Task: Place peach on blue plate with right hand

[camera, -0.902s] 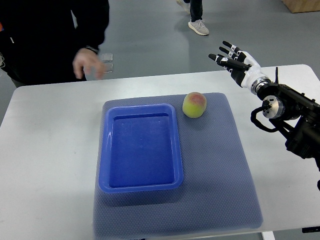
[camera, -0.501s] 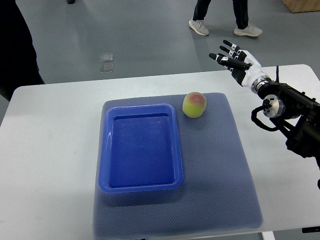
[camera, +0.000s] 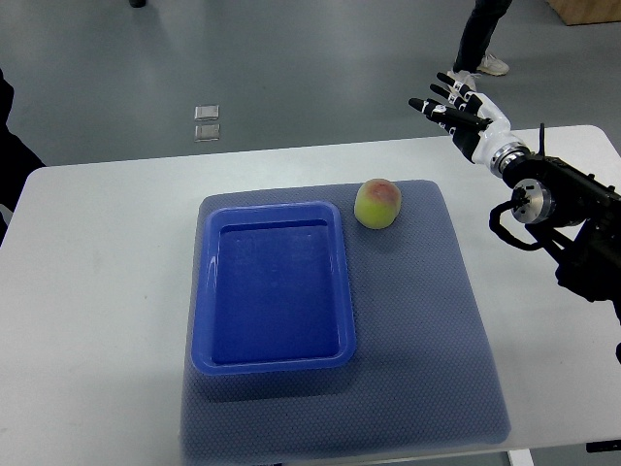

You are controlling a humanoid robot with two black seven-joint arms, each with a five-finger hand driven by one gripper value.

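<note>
Top view: one peach (camera: 377, 203), one blue plate (camera: 273, 286), one grey mat (camera: 427, 320) and one robot hand show on a single white table (camera: 87, 291). The peach sits on the mat just above the frame's centre, close beside the plate's upper right corner but apart from it. The plate, a rectangular tray with raised rim, lies left of centre on the mat with nothing in it. The right hand (camera: 460, 109) hovers in the upper right, past the table's far edge, its fingers (camera: 435, 106) spread and released, grasping nothing; it is well apart from the peach. Its dark arm enters from the right edge. Bare mat stretches right of the plate and below the peach, and bare table lies left of the mat. A person's leg and shoe (camera: 478, 44) stand on the floor at the top edge; a dark sleeve (camera: 10, 136) shows at the left edge.
</note>
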